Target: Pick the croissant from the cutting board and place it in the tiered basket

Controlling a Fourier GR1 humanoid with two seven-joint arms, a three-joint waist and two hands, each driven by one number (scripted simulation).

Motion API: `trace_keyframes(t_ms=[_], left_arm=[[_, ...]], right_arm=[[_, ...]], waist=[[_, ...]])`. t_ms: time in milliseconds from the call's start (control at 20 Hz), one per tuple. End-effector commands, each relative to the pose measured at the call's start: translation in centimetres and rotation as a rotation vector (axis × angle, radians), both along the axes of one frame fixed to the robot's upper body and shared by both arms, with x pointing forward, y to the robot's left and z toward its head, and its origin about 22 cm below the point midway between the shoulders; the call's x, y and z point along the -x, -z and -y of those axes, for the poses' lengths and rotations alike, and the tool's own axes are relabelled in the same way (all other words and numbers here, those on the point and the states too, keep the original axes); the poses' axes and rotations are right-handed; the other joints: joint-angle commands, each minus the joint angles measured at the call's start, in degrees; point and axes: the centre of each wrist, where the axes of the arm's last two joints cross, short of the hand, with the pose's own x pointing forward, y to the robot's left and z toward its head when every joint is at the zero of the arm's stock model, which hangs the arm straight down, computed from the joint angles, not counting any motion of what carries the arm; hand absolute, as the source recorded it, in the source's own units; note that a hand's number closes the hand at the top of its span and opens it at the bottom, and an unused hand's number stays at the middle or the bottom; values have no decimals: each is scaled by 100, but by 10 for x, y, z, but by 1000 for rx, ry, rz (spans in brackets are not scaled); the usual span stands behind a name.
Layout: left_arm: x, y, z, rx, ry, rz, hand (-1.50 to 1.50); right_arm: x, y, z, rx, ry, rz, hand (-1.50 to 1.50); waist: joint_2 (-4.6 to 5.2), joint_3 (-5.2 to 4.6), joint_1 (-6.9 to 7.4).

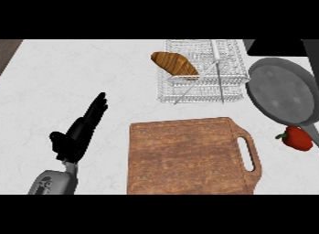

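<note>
A golden-brown croissant (175,64) lies on the left side of the white wire tiered basket (219,89) at the back of the counter, with no hand near it. The wooden cutting board (188,157) with a handle slot on its right lies bare in front of the basket. My left hand (77,132) shows at the lower left over the white counter, left of the board, fingers straight and pointing up and away, holding nothing. My right hand does not show in the head view.
A grey frying pan (286,93) lies right of the basket, its handle running down to the right edge. A red bell pepper (296,138) sits beside that handle, right of the board. A dark wood strip runs along the far left edge.
</note>
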Motion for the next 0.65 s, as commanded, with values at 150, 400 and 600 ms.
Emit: trace_keyframes(t_ms=[150,400,600], left_arm=[[8,7,-3,-18,1,-5,0],[-1,-5,1,-9,6,22,0],[-1,4,-4,-12,9,-4,0]], right_arm=[[28,-6,123,-130,174,183,-150],[67,-1,210,-160,191,219,-150],[104,15,267,-128,140,172,-150]], waist=[[16,9,12],[31,13,28],[44,13,16]])
